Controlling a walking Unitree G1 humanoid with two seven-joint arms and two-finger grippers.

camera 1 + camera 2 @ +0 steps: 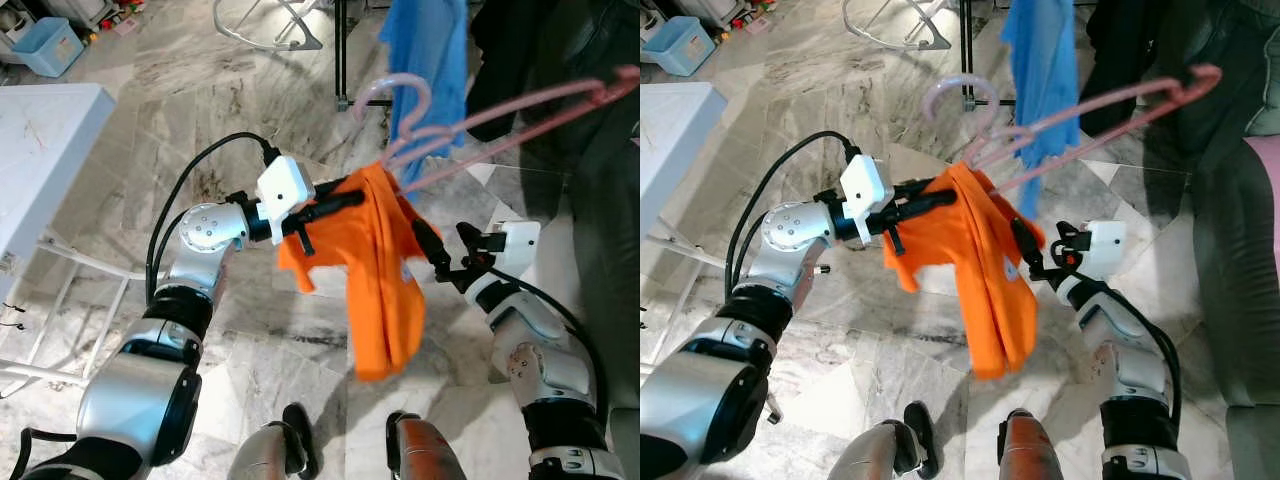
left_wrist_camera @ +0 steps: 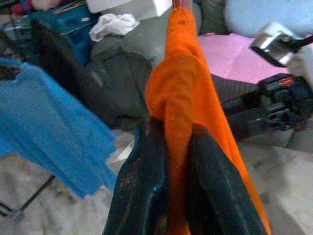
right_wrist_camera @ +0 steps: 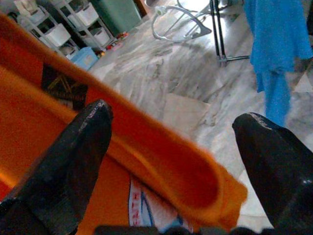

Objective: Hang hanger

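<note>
A pink hanger (image 1: 520, 110) hangs in the air before me, hook (image 1: 395, 90) to the left, one arm running up to the right. An orange shirt (image 1: 385, 280) is draped over its lower end and hangs down. My left gripper (image 1: 350, 198) reaches in from the left; in the left wrist view its fingers (image 2: 142, 186) are shut on a fold of the orange shirt (image 2: 183, 83). My right gripper (image 1: 428, 240) sits just right of the shirt, open, with the cloth (image 3: 161, 156) lying between and before its fingertips (image 3: 95, 122).
A blue garment (image 1: 425, 50) and dark clothes (image 1: 560, 60) hang behind the hanger by a black rack pole (image 1: 340, 50). A white table (image 1: 40, 150) stands to the left, with a blue bin (image 1: 48, 45) beyond it. Marble floor (image 1: 180, 110) lies below.
</note>
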